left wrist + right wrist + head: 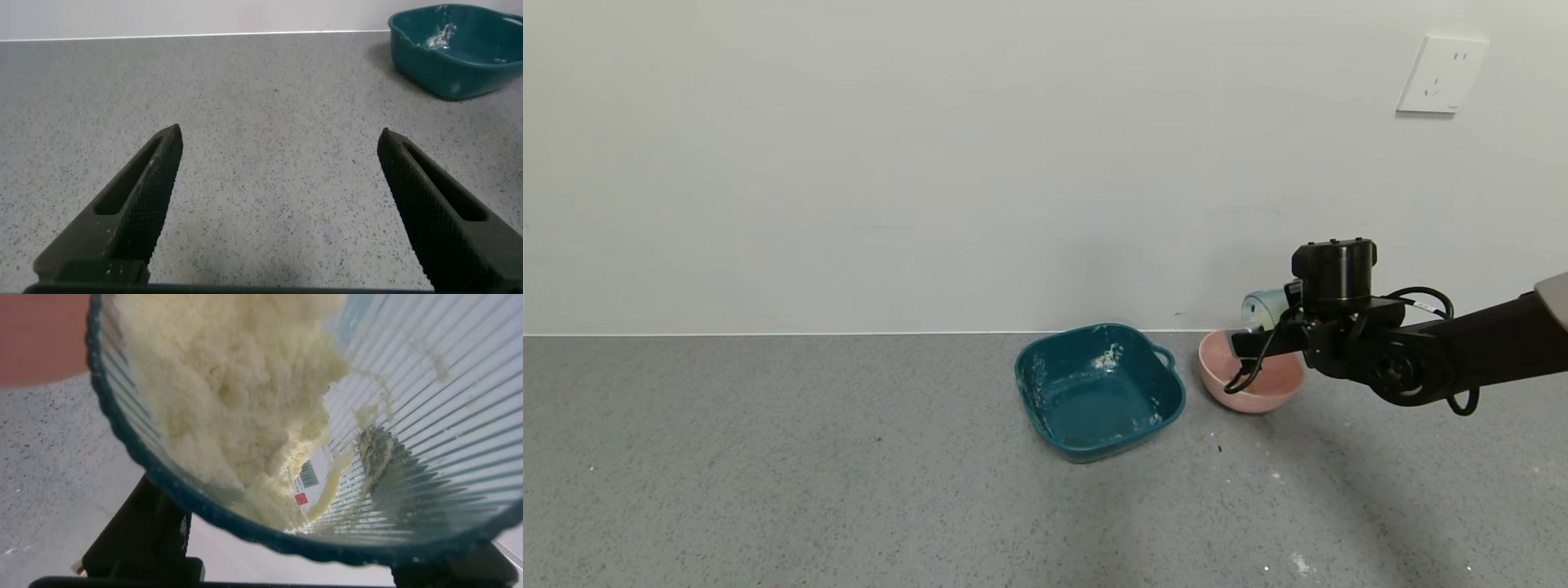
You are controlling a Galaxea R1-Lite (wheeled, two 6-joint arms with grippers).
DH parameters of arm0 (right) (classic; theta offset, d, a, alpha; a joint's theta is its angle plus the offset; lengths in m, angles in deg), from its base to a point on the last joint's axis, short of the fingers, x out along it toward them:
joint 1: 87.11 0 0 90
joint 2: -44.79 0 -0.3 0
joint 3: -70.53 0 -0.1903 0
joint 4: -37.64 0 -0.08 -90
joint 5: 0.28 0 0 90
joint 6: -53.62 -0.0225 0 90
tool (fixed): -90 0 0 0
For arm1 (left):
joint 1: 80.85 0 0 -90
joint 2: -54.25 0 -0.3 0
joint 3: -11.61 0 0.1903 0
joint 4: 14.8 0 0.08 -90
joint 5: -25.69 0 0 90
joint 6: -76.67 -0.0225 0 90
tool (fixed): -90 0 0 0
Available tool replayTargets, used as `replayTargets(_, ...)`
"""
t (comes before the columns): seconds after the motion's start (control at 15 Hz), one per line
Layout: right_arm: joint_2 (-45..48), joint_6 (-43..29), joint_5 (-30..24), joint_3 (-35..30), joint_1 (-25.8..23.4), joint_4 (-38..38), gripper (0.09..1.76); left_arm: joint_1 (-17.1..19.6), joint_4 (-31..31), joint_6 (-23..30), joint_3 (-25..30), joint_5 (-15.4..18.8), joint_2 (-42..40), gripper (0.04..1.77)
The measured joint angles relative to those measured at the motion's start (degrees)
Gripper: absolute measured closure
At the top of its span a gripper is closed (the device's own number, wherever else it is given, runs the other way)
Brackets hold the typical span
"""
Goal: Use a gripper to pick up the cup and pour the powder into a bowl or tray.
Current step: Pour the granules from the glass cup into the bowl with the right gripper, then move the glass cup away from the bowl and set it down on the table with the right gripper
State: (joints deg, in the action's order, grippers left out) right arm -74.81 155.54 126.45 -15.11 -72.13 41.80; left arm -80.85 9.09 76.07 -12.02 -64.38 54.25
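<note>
My right gripper (1262, 327) is shut on the ribbed pale blue-green cup (1262, 309) and holds it tipped on its side above the pink bowl (1258, 390). In the right wrist view the cup (425, 400) fills the frame, and clumpy white powder (221, 392) lies against its lower wall towards the rim. A corner of the pink bowl (41, 335) shows beyond the rim. My left gripper (278, 143) is open and empty over bare grey counter; it is out of the head view.
A dark teal square handled dish (1098, 390) with powder smears stands just left of the pink bowl and shows far off in the left wrist view (458, 49). A white wall with a socket (1441, 73) rises behind the grey counter (768, 457).
</note>
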Motion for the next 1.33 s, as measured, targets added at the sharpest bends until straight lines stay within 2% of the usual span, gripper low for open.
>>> replayTargets(0.4, 0.67, -3.28, -2.5, -0.27, -2.34, 0.01, 0.54, 0.0, 0.0, 0.0, 0.0, 0.0, 0.0, 0.09)
replayTargets(0.8, 2.43, -24.88, -10.08, -3.13, -4.49, -1.27, 0.54, 0.0, 0.0, -0.02, 0.0, 0.0, 0.0, 0.09)
replayTargets(0.93, 3.71, -29.38, -12.62, -5.13, -5.34, -1.54, 0.54, 0.0, 0.0, -0.02, 0.0, 0.0, 0.0, 0.09)
replayTargets(1.13, 6.05, -40.02, -16.81, -7.74, -6.78, -1.57, 0.54, 0.0, 0.0, -0.02, 0.0, 0.0, 0.0, 0.09)
replayTargets(1.33, 9.51, -46.36, -20.29, -10.86, -9.45, -1.84, 0.54, 0.0, 0.0, -0.02, 0.0, 0.0, 0.0, 0.09)
